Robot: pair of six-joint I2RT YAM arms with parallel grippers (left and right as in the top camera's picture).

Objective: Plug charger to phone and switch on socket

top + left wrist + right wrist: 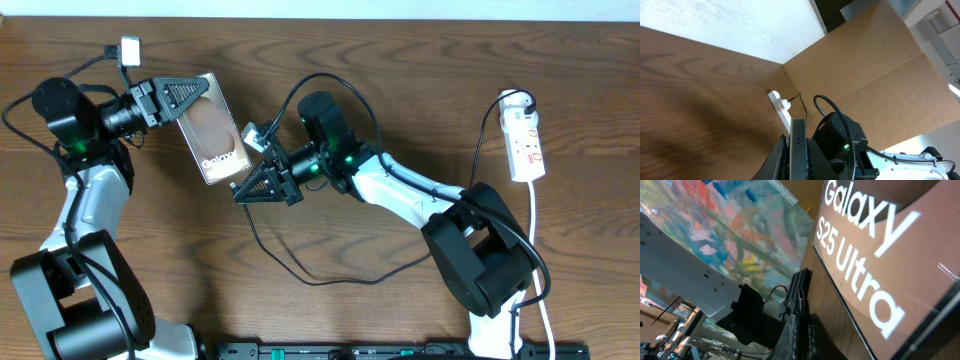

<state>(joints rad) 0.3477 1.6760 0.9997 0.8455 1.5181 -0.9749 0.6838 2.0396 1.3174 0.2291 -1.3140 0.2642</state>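
1. Overhead view: the left gripper (200,92) is clamped on the upper edge of the phone (212,128), holding it at the left half of the table with its white lettering facing up.
2. The right gripper (246,192) is closed and appears to pinch the plug end of the charger (300,278), whose thin black cable loops away across the wood.
3. That gripper's tip sits just beside the phone's lower edge. Whether the plug is already seated cannot be told.
4. The socket (526,140) lies well apart at the far right with a black-cabled plug in it and no gripper near, so switching it on is probably still to do.
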